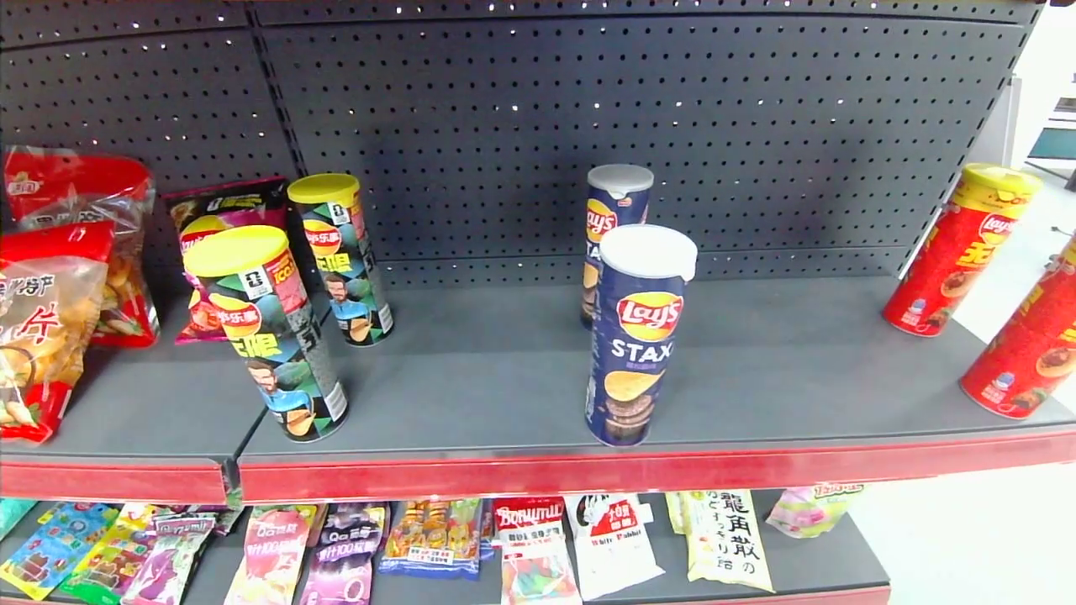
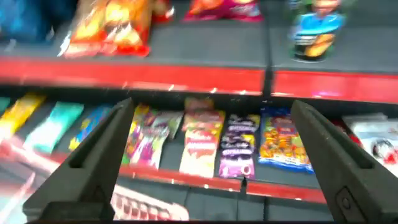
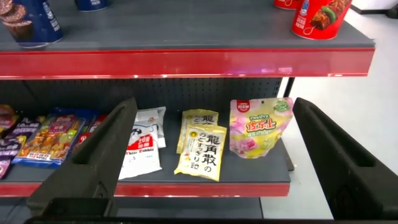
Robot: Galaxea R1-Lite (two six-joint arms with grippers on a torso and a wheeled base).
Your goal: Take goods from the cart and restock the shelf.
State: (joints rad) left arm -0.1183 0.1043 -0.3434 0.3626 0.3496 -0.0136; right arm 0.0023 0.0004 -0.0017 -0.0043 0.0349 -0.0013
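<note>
Cans [image 1: 630, 336] [image 1: 614, 227] [image 1: 269, 336] [image 1: 340, 260] [image 1: 958, 252] [image 1: 1025, 353], six upright on shelf [image 1: 471, 378], left tool [image 2: 211, 106] released, right tool [image 3: 214, 102] released

Bright, even light falls from above onto the grey shelf [image 1: 504, 370]. The blue chip can [image 1: 636, 336] at its front casts only a faint, soft shadow, and its white lid glows. Behind the can, pinpoints of light shine through the holes of the dark pegboard [image 1: 504, 109]. Just below it, the red shelf edge [image 1: 656, 466] carries pale streaks of glare. Right of the can, the floor [image 1: 992, 546] is washed out to white. The yellow-lidded cans [image 1: 269, 336] to its left and the red cans [image 1: 958, 252] to its right lean outward, bent by the wide lens.
</note>
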